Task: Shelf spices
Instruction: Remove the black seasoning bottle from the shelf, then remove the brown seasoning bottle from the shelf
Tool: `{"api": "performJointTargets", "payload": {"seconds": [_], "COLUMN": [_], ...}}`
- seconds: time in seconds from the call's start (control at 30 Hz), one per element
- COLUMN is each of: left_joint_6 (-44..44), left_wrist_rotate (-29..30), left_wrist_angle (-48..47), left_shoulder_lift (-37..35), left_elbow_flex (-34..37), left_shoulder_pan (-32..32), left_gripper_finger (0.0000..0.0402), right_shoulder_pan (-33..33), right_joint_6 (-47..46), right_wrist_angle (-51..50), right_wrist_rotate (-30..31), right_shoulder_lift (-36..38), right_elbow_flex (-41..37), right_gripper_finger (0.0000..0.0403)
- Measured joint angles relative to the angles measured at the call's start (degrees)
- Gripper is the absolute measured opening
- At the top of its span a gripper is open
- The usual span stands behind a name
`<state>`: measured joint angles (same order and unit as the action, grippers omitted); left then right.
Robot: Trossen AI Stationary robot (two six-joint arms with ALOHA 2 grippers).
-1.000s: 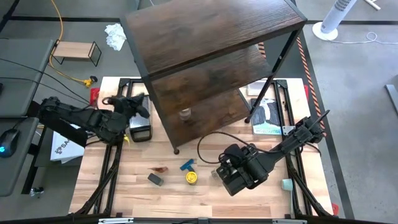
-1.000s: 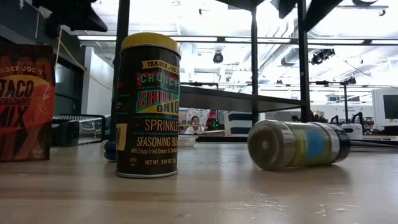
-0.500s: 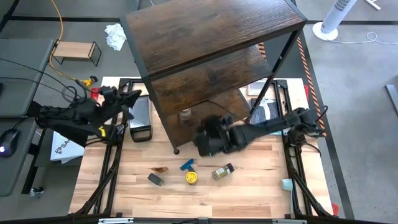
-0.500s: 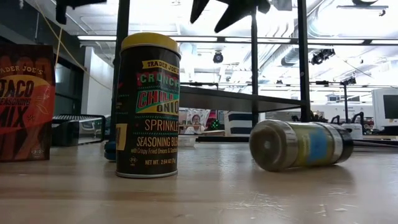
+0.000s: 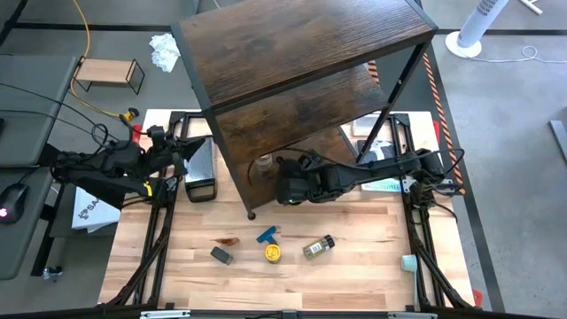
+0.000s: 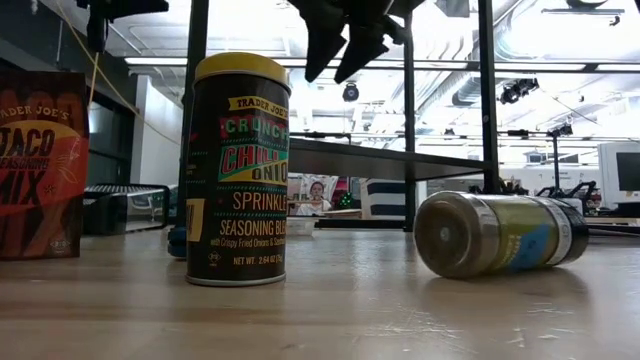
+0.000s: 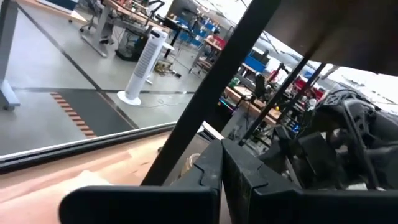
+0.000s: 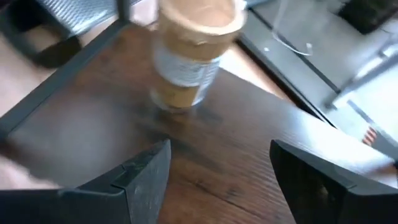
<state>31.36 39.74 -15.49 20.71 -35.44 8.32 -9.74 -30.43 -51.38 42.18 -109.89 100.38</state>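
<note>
Setting: pale wood table point(image 5: 354, 266) under the dark brown three-tier shelf point(image 5: 301, 53).
Right gripper point(image 5: 288, 188): we see its fingers spread, empty, at the lowest board.
Tan-lidded jar point(image 8: 193, 53): upright just ahead of those fingers, already shelved.
Left gripper point(image 5: 186, 151): parked aside, fingers together.
Handling: we judge the fallen black-lidded jar point(image 5: 317, 246) rigid, smooth, prone to roll; pinch mid-body across its axis.
</note>
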Motion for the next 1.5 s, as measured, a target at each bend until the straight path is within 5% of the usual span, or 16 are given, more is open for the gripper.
{"api": "performJointTargets", "payload": {"seconds": [0.33, 0.6, 0.77, 1.0, 1.17, 1.5], "left_joint_6": [-1.41, -3.0, -2.96, -0.43, 0.98, 2.98], "left_wrist_rotate": [0.23, -5.43, -7.62, -7.57, -6.92, -6.94], "left_wrist_angle": [0.02, -0.43, -2.63, -7.42, -7.93, -11.26], "left_shoulder_lift": [0.0, -2.05, -5.57, -11.25, -13.45, -13.7], "left_elbow_flex": [0.0, 0.0, 0.0, 0.0, 0.0, 0.0], "left_shoulder_pan": [0.0, 0.0, 0.0, 0.0, 0.0, 0.0], "left_gripper_finger": [0.0, 0.0, 0.0, 0.0, 0.0, 0.0], "right_shoulder_pan": [0.59, 1.47, 1.93, 1.9, 2.23, 5.75], "right_joint_6": [9.11, 8.23, -0.32, -2.18, -2.16, -2.09], "right_wrist_angle": [14.23, 15.25, 15.63, 18.32, 23.3, 28.35], "right_wrist_rotate": [-6.92, -4.39, 2.8, -0.16, 7.04, 8.21], "right_shoulder_lift": [0.0, 0.0, 0.0, -1.15, -5.53, -7.96], "right_elbow_flex": [0.0, 0.02, 0.02, 0.15, 0.07, 0.07], "right_gripper_finger": [0.0271, 0.0309, 0.0333, 0.0335, 0.0335, 0.0335]}}
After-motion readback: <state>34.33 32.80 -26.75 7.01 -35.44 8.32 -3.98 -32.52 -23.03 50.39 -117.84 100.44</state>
